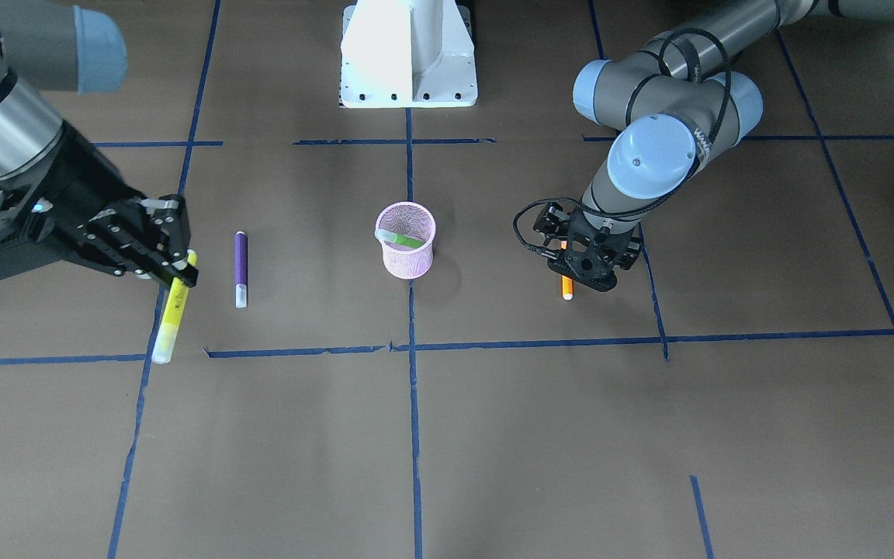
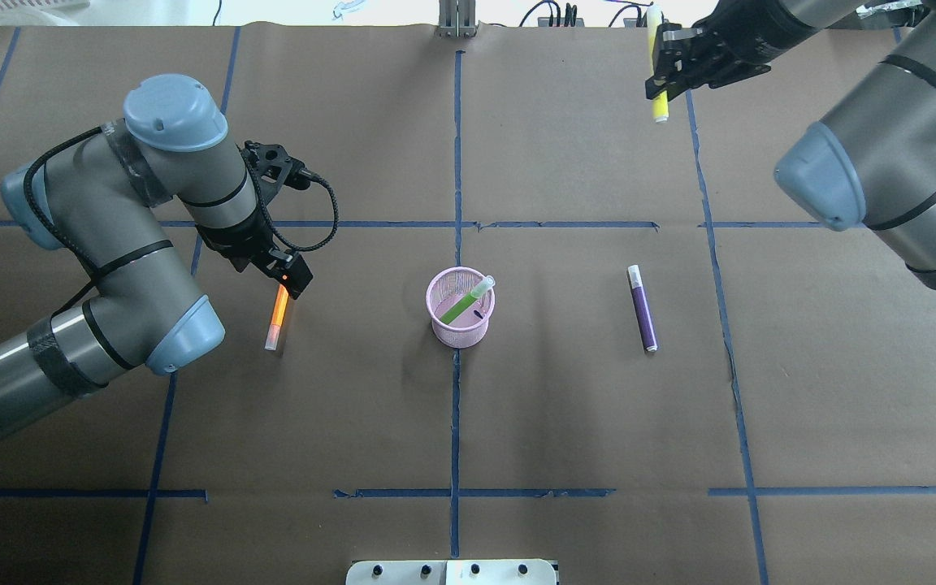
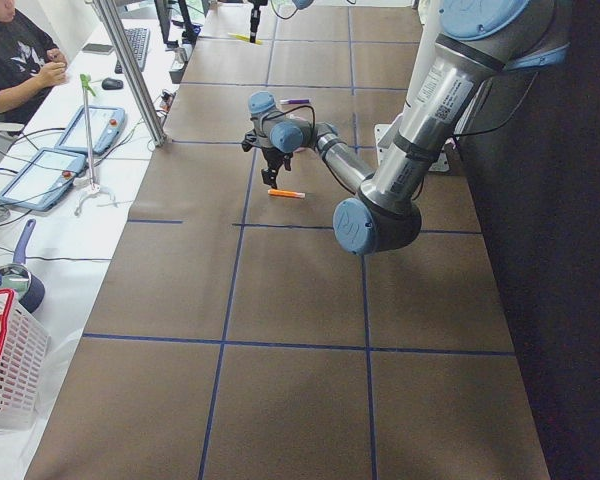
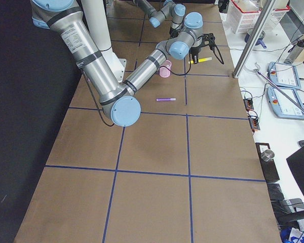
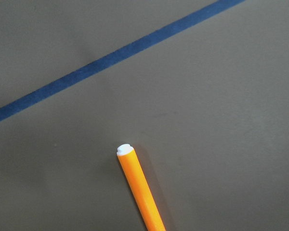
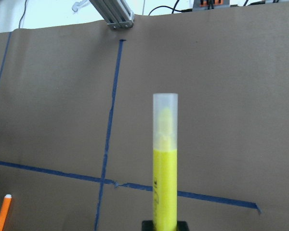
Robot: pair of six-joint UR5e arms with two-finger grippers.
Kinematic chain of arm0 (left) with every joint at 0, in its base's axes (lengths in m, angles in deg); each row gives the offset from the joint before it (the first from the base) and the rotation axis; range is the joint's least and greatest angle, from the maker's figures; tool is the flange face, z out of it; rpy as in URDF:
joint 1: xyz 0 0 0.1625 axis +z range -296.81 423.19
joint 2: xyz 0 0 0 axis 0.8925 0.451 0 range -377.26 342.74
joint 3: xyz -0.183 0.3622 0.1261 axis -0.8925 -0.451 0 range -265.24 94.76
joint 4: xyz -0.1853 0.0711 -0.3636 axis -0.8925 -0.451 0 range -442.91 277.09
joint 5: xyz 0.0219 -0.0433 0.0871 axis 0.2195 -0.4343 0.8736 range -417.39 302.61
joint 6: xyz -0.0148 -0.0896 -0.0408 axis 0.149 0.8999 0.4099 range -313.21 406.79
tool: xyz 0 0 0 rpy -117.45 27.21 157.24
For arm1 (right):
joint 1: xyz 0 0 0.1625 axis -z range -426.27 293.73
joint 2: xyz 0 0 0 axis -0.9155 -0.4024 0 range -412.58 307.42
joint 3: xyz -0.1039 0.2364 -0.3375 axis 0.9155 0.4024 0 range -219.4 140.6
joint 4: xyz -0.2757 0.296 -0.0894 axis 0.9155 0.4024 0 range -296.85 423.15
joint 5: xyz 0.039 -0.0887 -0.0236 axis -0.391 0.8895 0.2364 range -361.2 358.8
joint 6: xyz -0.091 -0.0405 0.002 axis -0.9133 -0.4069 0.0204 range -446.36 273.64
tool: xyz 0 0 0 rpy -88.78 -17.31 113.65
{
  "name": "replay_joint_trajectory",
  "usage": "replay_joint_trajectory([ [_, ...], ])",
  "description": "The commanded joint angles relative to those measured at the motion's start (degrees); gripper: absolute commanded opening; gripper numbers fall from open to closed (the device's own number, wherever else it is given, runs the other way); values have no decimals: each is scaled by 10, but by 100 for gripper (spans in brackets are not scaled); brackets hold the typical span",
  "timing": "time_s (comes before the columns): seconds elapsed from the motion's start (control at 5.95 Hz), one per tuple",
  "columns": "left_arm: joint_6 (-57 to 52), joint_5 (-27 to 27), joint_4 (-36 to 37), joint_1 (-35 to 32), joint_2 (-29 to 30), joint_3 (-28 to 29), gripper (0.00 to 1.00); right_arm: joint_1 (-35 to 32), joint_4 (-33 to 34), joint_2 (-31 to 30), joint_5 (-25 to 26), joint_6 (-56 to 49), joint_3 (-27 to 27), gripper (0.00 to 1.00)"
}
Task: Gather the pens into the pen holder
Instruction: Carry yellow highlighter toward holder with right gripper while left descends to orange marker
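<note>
The pink mesh pen holder (image 2: 461, 331) (image 1: 408, 264) stands at the table's middle with a green pen (image 2: 464, 305) (image 1: 404, 241) leaning inside it. An orange pen (image 2: 277, 318) (image 1: 567, 289) (image 5: 139, 187) lies flat on the paper. My left gripper (image 2: 296, 283) (image 1: 590, 276) hovers over its far end and looks open, with nothing held. A purple pen (image 2: 642, 309) (image 1: 240, 268) lies on the holder's other side. My right gripper (image 2: 663, 61) (image 1: 179, 268) is shut on a yellow pen (image 2: 659, 101) (image 6: 164, 183), held above the table's far right with its pale cap pointing outward.
Blue tape lines (image 2: 456, 223) divide the brown paper into squares. The white robot base (image 1: 408, 54) stands at the table's near edge. A metal post (image 3: 130, 70), tablets and a seated person (image 3: 15, 55) are beyond the far edge, with a white basket (image 3: 5, 370) nearby.
</note>
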Motion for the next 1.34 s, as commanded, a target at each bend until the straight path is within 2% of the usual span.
replay_joint_trajectory([
  [0.0,-5,-2,-6,-5,1,27,100,86,0,11,114,69,-58,0],
  [0.17,2,-2,-7,-4,2,26,100,147,0,11,203,106,-96,0],
  [0.34,3,-2,-8,-2,2,27,100,175,0,13,249,109,-110,0],
  [0.67,4,-3,-8,-2,6,25,100,266,-1,29,425,112,-115,0],
  [0.84,3,-2,-8,-1,7,25,100,281,-1,28,472,100,-115,0],
  [1.18,3,-3,-9,0,8,23,100,356,-1,27,580,81,-94,0],
])
